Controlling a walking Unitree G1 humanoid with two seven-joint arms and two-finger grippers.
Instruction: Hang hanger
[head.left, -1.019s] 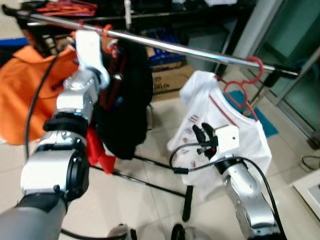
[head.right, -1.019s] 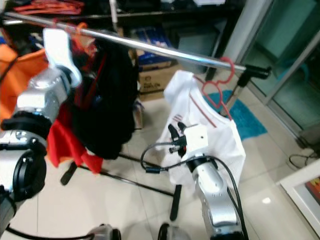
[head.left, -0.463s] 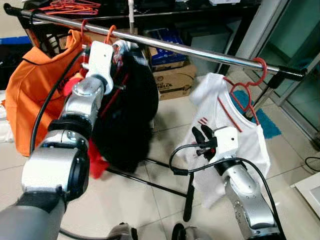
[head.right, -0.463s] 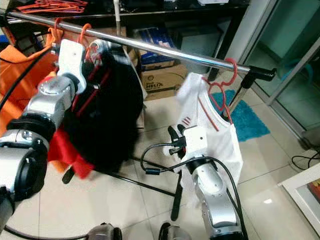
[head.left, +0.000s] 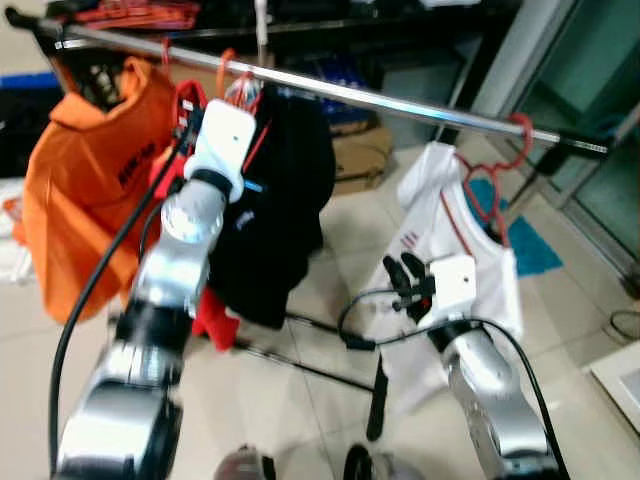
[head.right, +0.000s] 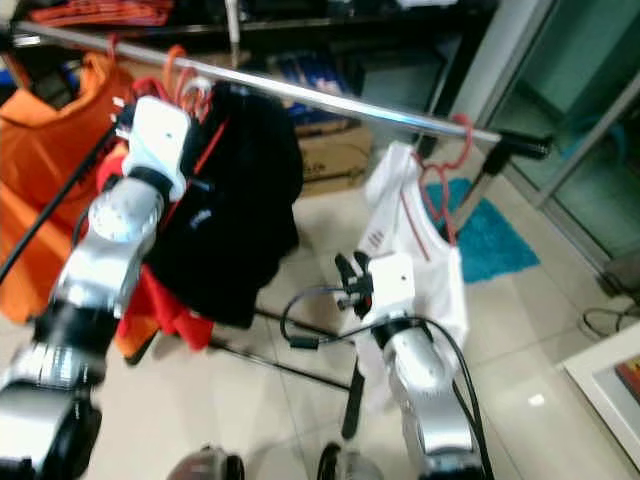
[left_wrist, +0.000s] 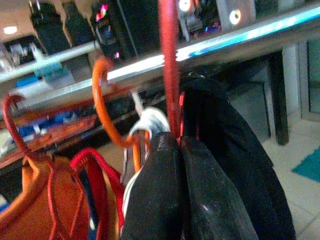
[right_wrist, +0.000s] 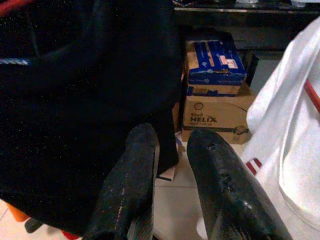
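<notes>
A chrome clothes rail (head.left: 400, 100) runs across at head height. My left gripper (left_wrist: 179, 140) is raised to it, shut on the neck of a red hanger (left_wrist: 170, 75) that carries a black garment (head.left: 280, 220). The hanger's stem crosses the rail, and its hook top is cut off by the frame edge. An orange hook (left_wrist: 105, 110) hangs beside it. My right gripper (head.left: 405, 275) is held low in front of the rack, open, with nothing between its fingers (right_wrist: 135, 165).
An orange garment (head.left: 90, 190) hangs at the rail's left end. A white shirt (head.left: 470, 250) on a red hanger (head.left: 500, 150) hangs at the right end. Cardboard boxes (right_wrist: 212, 115) sit on the floor behind. The rack's black base bar (head.left: 300, 360) crosses the tiles.
My left arm has drawn back a little and shifted slightly right along the rail, and the black garment has swung with it. The right arm has held still.
</notes>
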